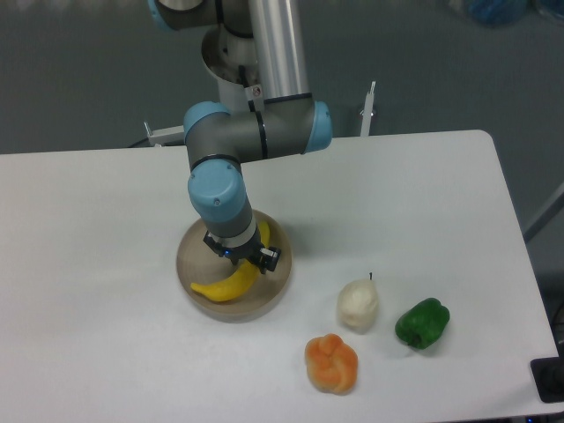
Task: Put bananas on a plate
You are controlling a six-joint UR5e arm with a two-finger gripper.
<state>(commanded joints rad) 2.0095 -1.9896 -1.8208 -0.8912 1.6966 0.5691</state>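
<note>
- We see the end effector (245,257) low over the plate (196,251), its dark fingers opening around the banana (226,284) at the fruit's upper right part.
- The banana sits within the plate's rim, its left tip pointing toward the near left edge; whether its underside rests on the plate or hangs just above it, we cannot tell.
- A short yellow stretch of the banana shows again behind the fingers, on the far side of the wrist.
- The plate stands on the white bench (106,352), left of centre, and the arm's blue and grey wrist hides much of its far half from us.
- To the right of the plate, apart from it, lies a white pear (358,304) with a thin dark stem.
- Just beside the pear, further right, lies a green pepper (422,323).
- Near the front edge, below and left of the pear, lies a lumpy orange fruit (331,362).
- These three fruits lie well apart from the arm.
</note>
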